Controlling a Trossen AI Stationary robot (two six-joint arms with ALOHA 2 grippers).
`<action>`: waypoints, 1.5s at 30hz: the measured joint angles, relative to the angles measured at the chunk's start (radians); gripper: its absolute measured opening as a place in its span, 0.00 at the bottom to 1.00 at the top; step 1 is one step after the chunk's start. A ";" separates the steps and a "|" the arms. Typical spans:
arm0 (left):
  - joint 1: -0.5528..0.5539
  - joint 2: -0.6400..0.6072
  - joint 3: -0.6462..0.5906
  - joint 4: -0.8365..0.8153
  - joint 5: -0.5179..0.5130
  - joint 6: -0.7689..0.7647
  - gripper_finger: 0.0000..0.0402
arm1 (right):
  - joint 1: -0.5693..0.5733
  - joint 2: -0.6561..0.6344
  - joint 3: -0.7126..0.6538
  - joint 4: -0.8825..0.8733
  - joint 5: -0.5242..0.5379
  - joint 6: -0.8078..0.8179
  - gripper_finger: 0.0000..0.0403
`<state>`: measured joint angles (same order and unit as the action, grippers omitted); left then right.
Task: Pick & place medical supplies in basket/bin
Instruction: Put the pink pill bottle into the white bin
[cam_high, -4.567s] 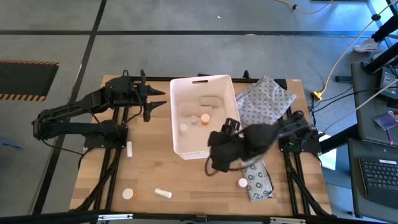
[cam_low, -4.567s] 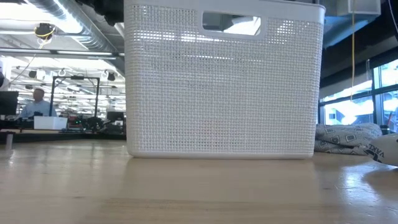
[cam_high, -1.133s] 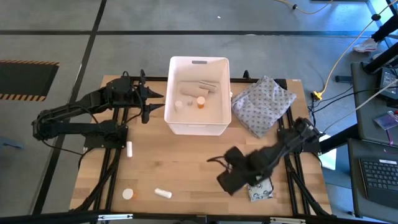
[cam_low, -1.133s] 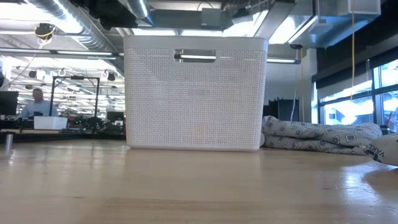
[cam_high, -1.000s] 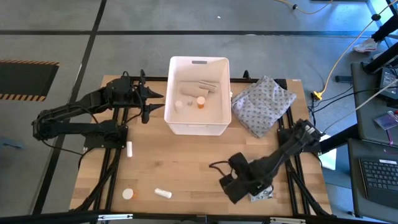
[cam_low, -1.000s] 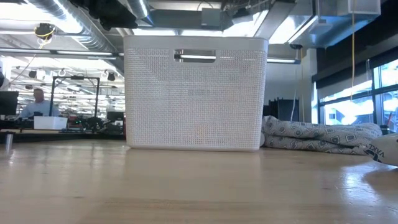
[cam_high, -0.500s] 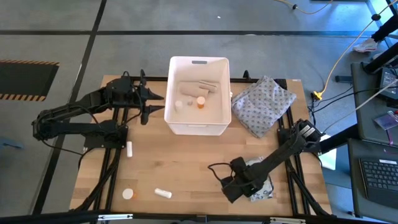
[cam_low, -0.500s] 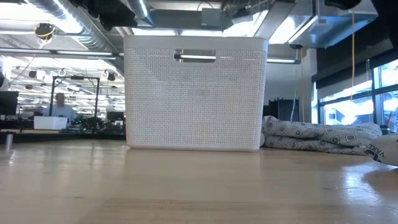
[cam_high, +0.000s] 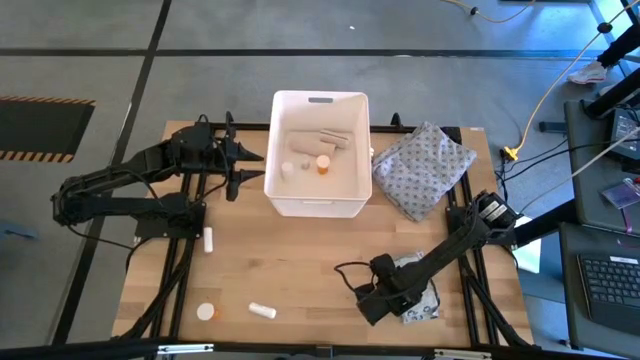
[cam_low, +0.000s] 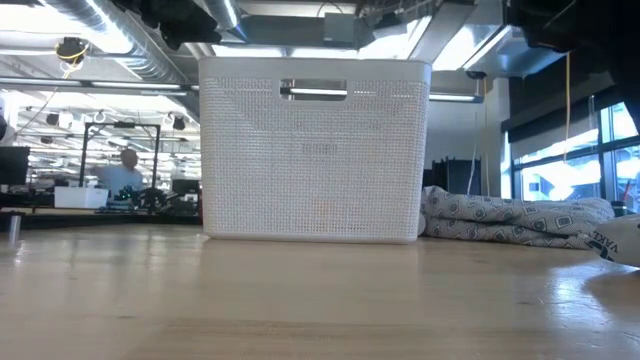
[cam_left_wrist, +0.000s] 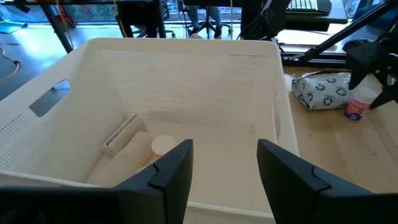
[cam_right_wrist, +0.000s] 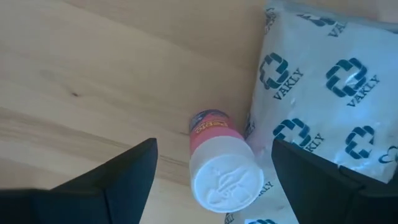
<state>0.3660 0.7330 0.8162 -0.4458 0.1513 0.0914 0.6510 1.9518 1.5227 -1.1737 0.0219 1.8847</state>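
The white basket (cam_high: 280, 190) stands at the table's far middle and holds tan rolls (cam_high: 325, 142), a white bottle and a white-capped orange one. My right gripper (cam_right_wrist: 214, 147) is open near the table's near right. It points down over a small white-capped bottle with a pink label (cam_right_wrist: 219, 167). One finger stands on either side of the bottle, apart from it. The bottle stands upright on the wood beside the grey ring-printed packet (cam_right_wrist: 320, 74). My left gripper (cam_left_wrist: 224, 149) waits open at the basket's left wall (cam_left_wrist: 37, 124).
A grey dotted cloth bundle (cam_high: 425, 170) lies to the right of the basket. A white vial (cam_high: 208, 238), a white-capped bottle (cam_high: 205, 312) and a white bottle (cam_high: 263, 311) lie on the near left of the table. Bare wood stretches between the basket and the right gripper.
My right gripper has moved a little toward the table's near edge and come down over the bottle by the packet. It has stayed open. The basket has moved back from the near edge, with the supplies in it.
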 joint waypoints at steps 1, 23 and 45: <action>0.000 0.000 0.000 0.000 0.000 0.000 0.43 | 0.000 0.000 -0.007 0.012 0.000 0.000 0.79; 0.000 0.000 0.000 0.000 -0.003 0.000 0.43 | 0.000 0.000 -0.024 0.046 -0.070 -0.005 0.43; 0.000 0.000 0.000 0.001 -0.003 0.001 0.43 | -0.141 0.000 0.432 0.106 0.299 -0.859 0.42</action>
<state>0.3660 0.7330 0.8162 -0.4446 0.1478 0.0921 0.5104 1.9522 1.9548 -1.0676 0.3209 1.0255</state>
